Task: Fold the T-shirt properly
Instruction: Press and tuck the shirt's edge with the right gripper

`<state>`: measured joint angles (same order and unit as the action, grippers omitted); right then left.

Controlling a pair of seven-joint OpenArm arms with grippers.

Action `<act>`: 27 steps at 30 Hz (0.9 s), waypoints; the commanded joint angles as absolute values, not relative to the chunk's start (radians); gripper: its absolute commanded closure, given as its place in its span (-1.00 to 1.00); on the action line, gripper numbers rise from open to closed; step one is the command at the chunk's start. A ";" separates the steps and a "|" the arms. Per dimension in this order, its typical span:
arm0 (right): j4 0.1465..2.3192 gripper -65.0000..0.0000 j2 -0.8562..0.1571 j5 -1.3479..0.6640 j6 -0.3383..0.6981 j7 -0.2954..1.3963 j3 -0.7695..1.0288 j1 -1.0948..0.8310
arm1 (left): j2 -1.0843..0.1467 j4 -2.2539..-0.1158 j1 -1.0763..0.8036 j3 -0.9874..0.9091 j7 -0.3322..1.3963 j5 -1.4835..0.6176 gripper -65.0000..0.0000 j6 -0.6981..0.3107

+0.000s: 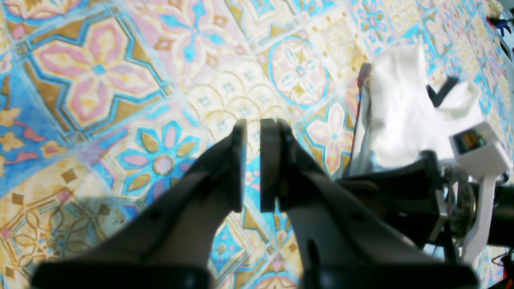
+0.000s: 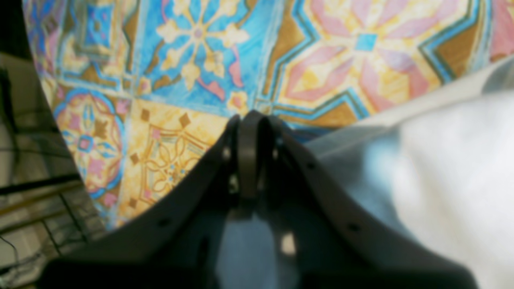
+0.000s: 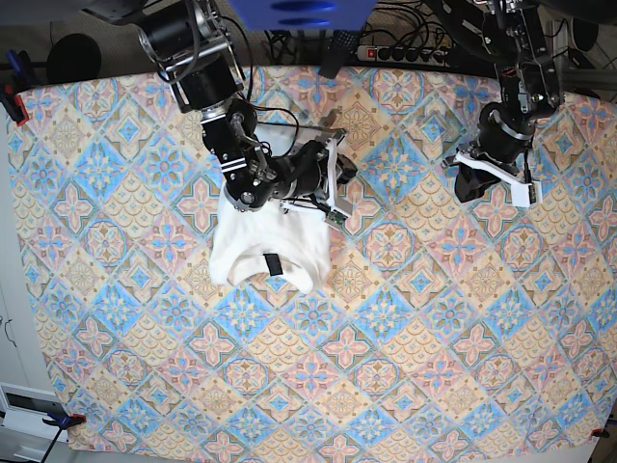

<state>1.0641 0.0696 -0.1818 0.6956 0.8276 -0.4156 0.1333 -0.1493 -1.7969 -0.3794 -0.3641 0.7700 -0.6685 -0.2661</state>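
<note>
— Where's the T-shirt (image 3: pixel 265 253) sitting?
— Folded into a white bundle on the patterned desk (image 3: pixel 405 328), small dark neck tag (image 3: pixel 274 263) on top, right under the right arm

— And the claws?
— Right claw (image 2: pixel 249 120) is pressed closed on the edge of the white cloth, gripping it. Left claw (image 1: pixel 253 132) hangs well apart over bare desk, jaws a narrow slit apart, empty

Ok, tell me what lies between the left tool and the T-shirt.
Nothing but bare patterned tablecloth; the base view shows the left tool apart from the T-shirt.
</note>
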 commanded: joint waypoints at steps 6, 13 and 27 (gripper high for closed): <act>1.063 0.99 0.033 -0.151 0.698 0.874 -0.311 0.134 | -0.156 -1.811 -0.374 -0.367 0.754 -0.684 0.87 -0.272; 1.064 1.00 -0.059 -0.151 0.698 0.875 -0.246 0.130 | -0.154 -1.811 -0.372 -0.363 0.754 -0.684 0.87 -0.272; 1.201 0.99 -0.185 -0.156 0.698 0.941 -0.255 0.090 | -0.148 -1.810 -0.361 -0.360 0.754 -0.682 0.87 -0.272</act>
<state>1.1992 -0.1680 -0.2199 0.7204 0.8814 -0.2596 0.0990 -0.1436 -1.7962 -0.3710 -0.3576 0.7742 -0.6678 -0.2661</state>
